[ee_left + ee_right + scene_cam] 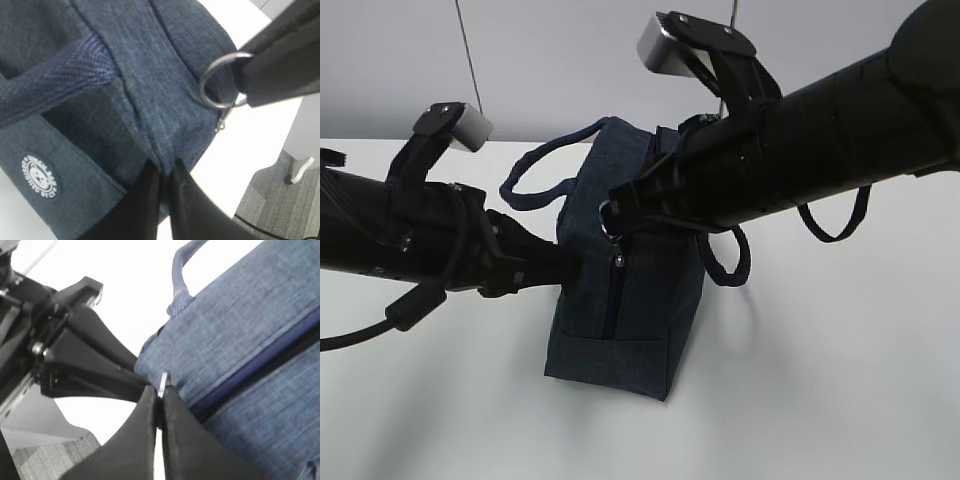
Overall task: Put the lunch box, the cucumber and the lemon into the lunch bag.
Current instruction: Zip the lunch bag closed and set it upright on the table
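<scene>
While your two arms meet over the dark navy fabric lunch bag (620, 290), you can see it standing on the white surface (820, 380), near its middle, with one narrow end turned toward the exterior camera. A zipper runs down that end, and its loop handles (535, 170) arch out to either side.

Your left tool (165, 172) is pressed closed on a fold of the bag's fabric at the upper end corner; the left wrist view shows both black fingers (145, 200) pinching the cloth with almost no gap between them. A small white round logo (39, 176) sits on the bag's side panel just left of that grip.

Your right tool (159, 395) is clamped on the metal ring pull (218, 82) of the zipper. In the right wrist view the ring's thin edge sits squeezed between the two fingertips, right beside the bag's seam and the dark zipper line (270, 360). From the left wrist view you see the ring hanging out from the right tool's tip, close above the bag's corner.
</scene>
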